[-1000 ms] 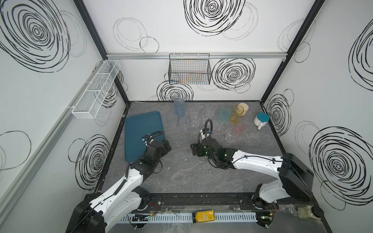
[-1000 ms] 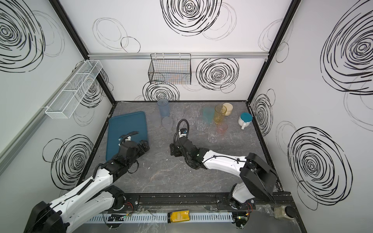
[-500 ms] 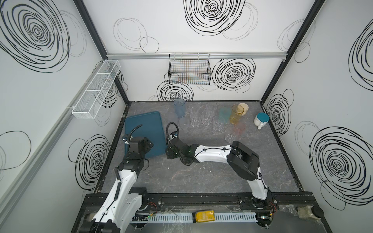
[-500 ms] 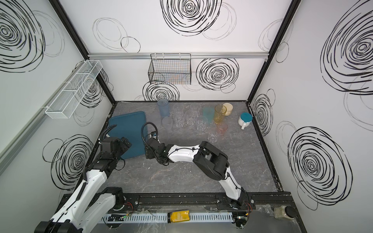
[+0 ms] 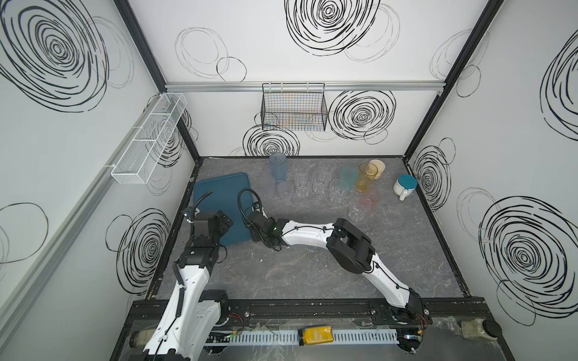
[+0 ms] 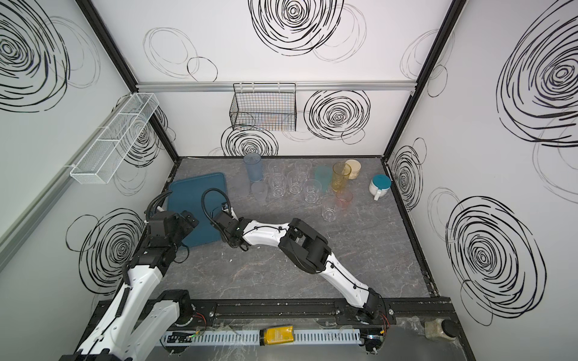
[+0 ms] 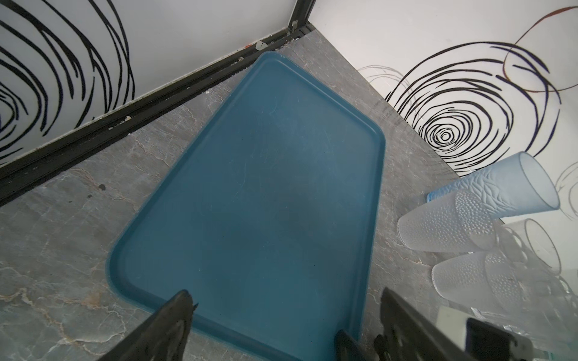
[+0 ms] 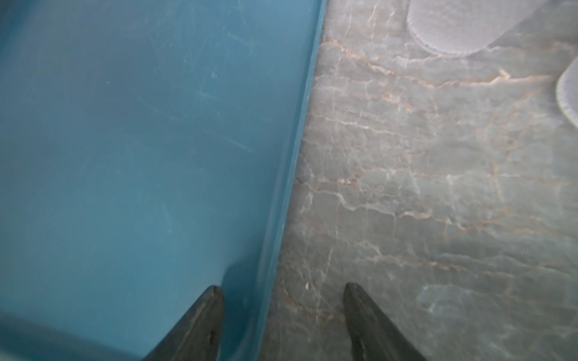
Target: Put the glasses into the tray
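Note:
The dark teal tray [image 5: 219,197] lies flat at the left, with nothing on it. The glasses stand in a cluster at the back: blue [image 5: 277,167], frosted grey [image 5: 285,191], clear faceted [image 5: 301,184], teal [image 5: 347,176], amber [image 5: 366,176], pink [image 5: 370,198]. My left gripper [image 7: 285,292] hangs open over the tray's near end. My right gripper [image 8: 282,286] is open and straddles the tray's right rim [image 8: 291,175] close to its near corner. One finger is over the tray, the other over the table. Neither gripper holds anything.
A white handled cup with a teal lid [image 5: 405,186] and a beige jar [image 5: 377,167] stand at the back right. A black wire basket [image 5: 294,109] hangs on the back wall and a white rack [image 5: 150,137] on the left wall. The frosted glasses [image 7: 447,225] stand just past the tray's far right corner.
My right arm has swung left from mid-table to the tray's right rim, and its jaws have narrowed. My left arm has drawn back to the tray's near left end.

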### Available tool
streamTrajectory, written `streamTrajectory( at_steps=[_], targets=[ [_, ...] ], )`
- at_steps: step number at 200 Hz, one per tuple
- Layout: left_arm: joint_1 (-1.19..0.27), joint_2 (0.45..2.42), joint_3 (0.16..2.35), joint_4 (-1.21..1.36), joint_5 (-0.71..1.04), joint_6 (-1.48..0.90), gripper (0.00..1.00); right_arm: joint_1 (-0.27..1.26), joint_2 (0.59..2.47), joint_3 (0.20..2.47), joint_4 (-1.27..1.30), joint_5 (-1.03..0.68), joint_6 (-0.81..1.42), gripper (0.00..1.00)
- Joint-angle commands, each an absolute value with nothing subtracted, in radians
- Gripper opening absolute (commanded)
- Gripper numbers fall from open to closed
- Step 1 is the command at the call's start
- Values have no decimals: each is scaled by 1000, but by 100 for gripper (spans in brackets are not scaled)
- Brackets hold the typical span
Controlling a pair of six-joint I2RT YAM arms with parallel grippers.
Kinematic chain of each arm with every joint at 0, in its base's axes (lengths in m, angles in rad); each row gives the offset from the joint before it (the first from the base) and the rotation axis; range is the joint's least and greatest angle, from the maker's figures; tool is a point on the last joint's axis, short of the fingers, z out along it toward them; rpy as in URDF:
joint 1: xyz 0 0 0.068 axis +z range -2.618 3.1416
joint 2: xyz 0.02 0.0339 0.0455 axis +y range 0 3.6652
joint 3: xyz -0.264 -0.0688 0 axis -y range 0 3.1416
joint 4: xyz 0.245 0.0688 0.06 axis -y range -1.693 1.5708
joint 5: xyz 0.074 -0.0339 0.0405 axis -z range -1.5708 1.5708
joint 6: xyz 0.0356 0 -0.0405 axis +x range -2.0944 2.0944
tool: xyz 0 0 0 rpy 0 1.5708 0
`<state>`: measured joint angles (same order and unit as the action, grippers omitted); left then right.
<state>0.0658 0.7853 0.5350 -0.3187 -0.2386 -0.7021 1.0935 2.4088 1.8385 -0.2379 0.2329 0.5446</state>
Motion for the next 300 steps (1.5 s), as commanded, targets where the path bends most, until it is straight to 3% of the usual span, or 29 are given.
streamTrajectory(
  at_steps=[1,32,107,142,218,249,300],
  targets=[
    [77,763,574,-334,-230,-681,97,1113,2432,1848,-403,244,453,59],
    [81,744,583,-329,-231,-687,96,1125,2389,1793,-488,186,349,55],
    [82,727,537,-282,-184,-708,97,1126,2259,1553,-564,348,251,50],
    [84,715,540,-286,-199,-690,96,1123,2162,1352,-514,419,145,55],
    [79,741,519,-241,-147,-713,96,1041,2038,1245,-603,608,165,70],
    [23,750,471,-211,-134,-748,97,1049,1916,1282,-628,495,332,77],
    [-135,808,411,-125,-217,-786,96,990,1668,1095,-511,167,706,77]
  ],
)
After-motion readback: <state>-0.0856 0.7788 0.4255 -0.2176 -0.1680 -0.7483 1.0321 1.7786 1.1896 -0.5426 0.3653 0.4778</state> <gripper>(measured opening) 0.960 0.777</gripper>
